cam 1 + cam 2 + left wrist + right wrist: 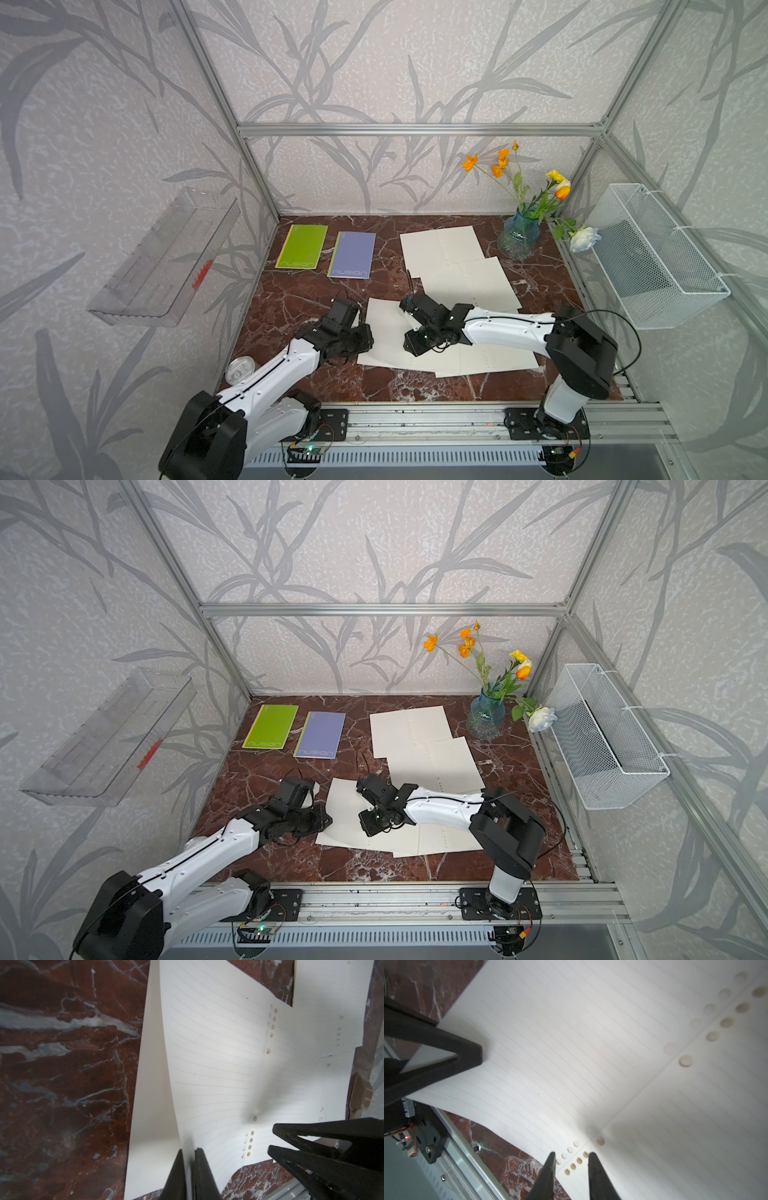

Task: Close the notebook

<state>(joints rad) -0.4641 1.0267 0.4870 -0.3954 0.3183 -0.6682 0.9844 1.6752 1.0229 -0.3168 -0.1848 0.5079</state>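
Observation:
An open notebook (386, 328) (345, 812) with white lined pages lies at the front middle of the marble table (299, 299). My left gripper (188, 1153) (366, 332) is shut on the outer edge of its left page (207, 1064), which curves up off the sheet beneath it. My right gripper (572, 1155) (409, 347) hovers over the punched holes along the spine (643, 1088) near the notebook's front edge. Its jaws stand slightly apart with nothing between them. The left fingers (467, 1053) show pinching the page edge in the right wrist view.
Two more open notebooks (440, 247) (469, 282) lie behind it, partly overlapping. Closed green (301, 246) and purple (352, 254) notebooks sit at the back left. A blue vase of flowers (517, 237) stands back right, by a white mesh basket (652, 257). A can (239, 369) sits at the left edge.

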